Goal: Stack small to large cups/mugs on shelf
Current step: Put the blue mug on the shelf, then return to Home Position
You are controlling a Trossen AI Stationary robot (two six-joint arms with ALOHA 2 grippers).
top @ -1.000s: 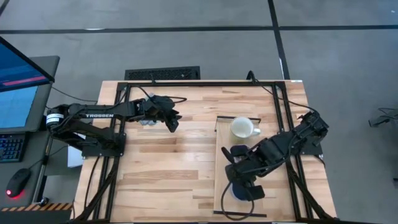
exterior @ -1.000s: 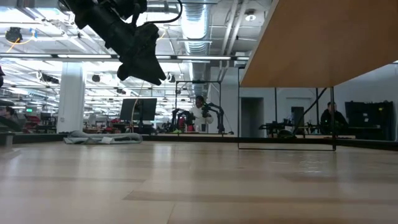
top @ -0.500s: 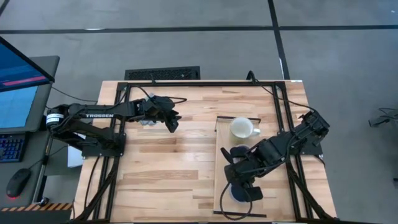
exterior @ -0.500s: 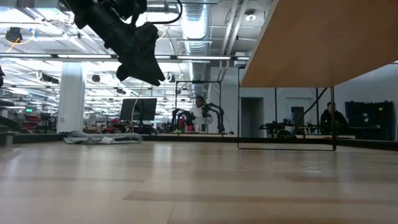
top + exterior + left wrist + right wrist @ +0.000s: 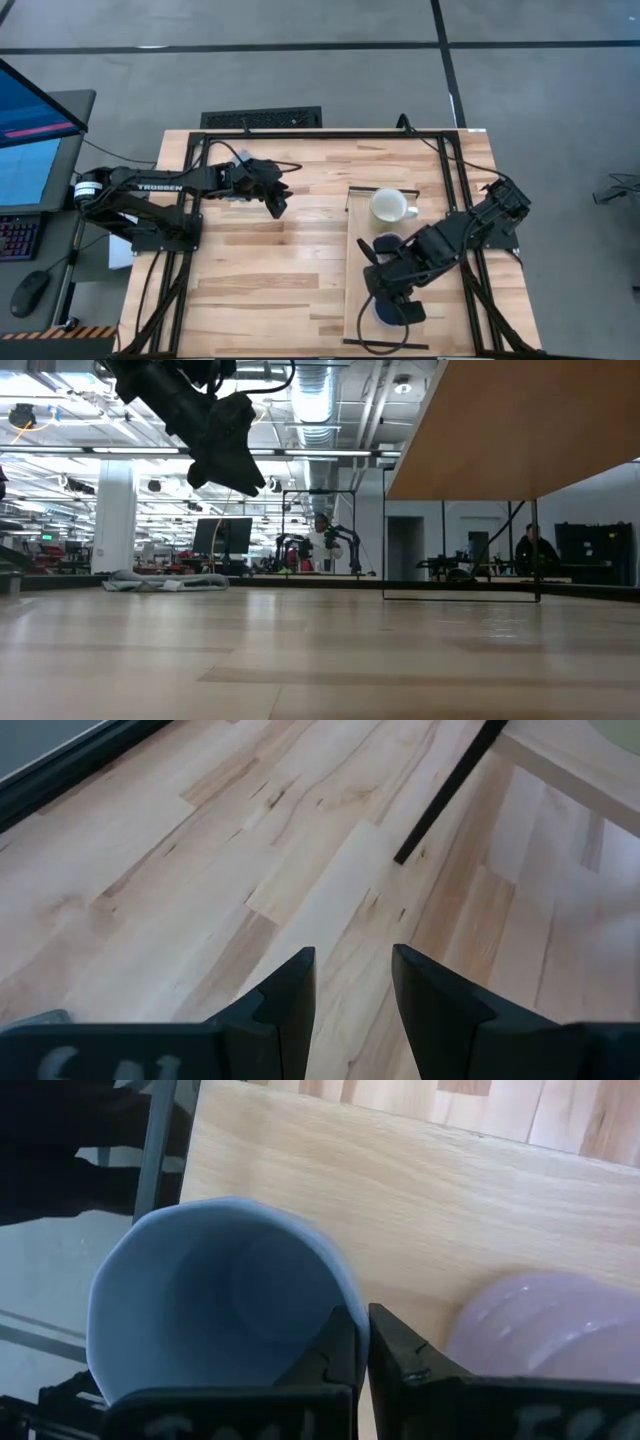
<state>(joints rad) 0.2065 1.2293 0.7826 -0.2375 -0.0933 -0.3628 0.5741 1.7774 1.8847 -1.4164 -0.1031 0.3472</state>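
Note:
A cream-white mug (image 5: 389, 206) stands upright on the far part of the pale wooden shelf (image 5: 356, 215), its handle toward the table's right. My right gripper (image 5: 396, 303) hangs over the shelf's near part, shut on the blue mug (image 5: 215, 1300), which shows as a blue patch (image 5: 382, 313) under the hand. A lavender mug (image 5: 545, 1330) sits just beside it on the far side. My left gripper (image 5: 352, 990) hovers open over the bare tabletop at the far left (image 5: 278, 203), with nothing between its fingers. My right gripper pinches the blue mug's rim (image 5: 346, 1302) at one side, one finger (image 5: 330, 1355) inside the mug and the other (image 5: 405, 1365) outside. The fingers come steeply from above. The mug stays upright, mouth up, below the fingers; whether its base rests on the shelf I cannot tell.
The shelf stands raised on a thin dark frame (image 5: 460, 598), its underside (image 5: 510, 430) above the slatted tabletop (image 5: 270, 270). A grey cloth (image 5: 165, 581) lies at the far left near the left arm. Open tabletop stretches between the two arms.

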